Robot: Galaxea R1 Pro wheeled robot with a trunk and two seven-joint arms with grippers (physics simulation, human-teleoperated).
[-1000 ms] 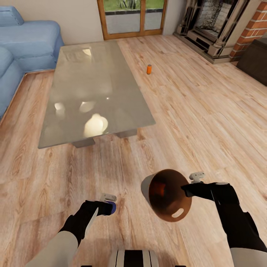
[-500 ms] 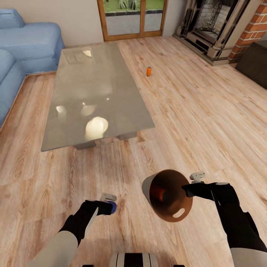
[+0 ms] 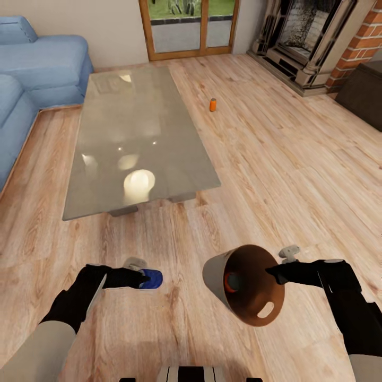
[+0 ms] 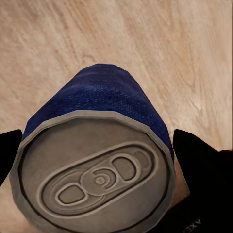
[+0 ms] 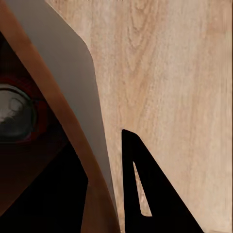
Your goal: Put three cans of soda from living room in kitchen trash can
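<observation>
Blue and silver meet in our left gripper (image 3: pixel 139 277), where we hold the dark blue soda can (image 3: pixel 152 278) clamped between the two fingers, lying on its side with its silver pull-tab top (image 4: pixel 94 180) facing back toward the wrist camera; held low over the light wood plank floor (image 3: pixel 297 175), it is within easy reach of the bin beside it. Our right gripper (image 3: pixel 280 267) pinches the rim of the trash can (image 3: pixel 245 284), one finger inside the brown-orange wall and one outside the grey wall. We carry this bucket tipped so its open mouth faces toward us and its oval slot handle (image 3: pixel 265 310) sits at the lower edge, which seems meant to make the opening an easy target for the can in the other hand. One orange soda can (image 3: pixel 231 281) already lies inside it, its silver top (image 5: pixel 14 112) showing deep in the shadowed interior. A second orange soda can (image 3: pixel 213 104) stands upright on the floor well ahead of us, just beside the far right edge of the large glass low table (image 3: pixel 139 139), not yet collected. A blue sofa (image 3: pixel 37 69) lines the left wall, wood-framed glass doors (image 3: pixel 188 25) stand at the far end, and a stone fireplace (image 3: pixel 307 37) with brick beside it sits at the right. We judge the next step is to drop the blue can into the tipped bucket.
</observation>
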